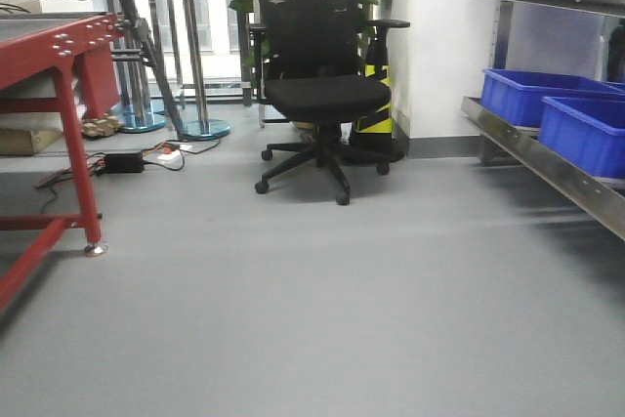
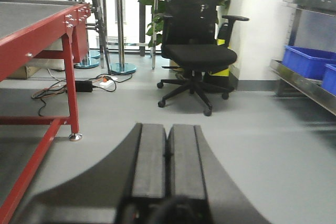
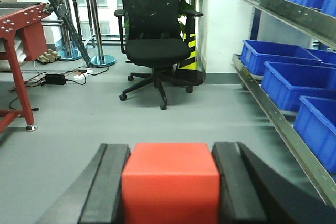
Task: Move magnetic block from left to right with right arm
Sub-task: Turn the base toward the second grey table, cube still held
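Red magnetic block [image 3: 170, 182] (right hand [image 3: 170, 148], flush)

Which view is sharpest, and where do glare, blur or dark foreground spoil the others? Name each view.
Exterior front-facing: hazy overall, windows blown out beside the office chair, shelf rail smeared. Left wrist: left gripper a dark, soft foreground, window glare behind. Right wrist: clearest, magnetic block evenly lit, blue bins fairly crisp.
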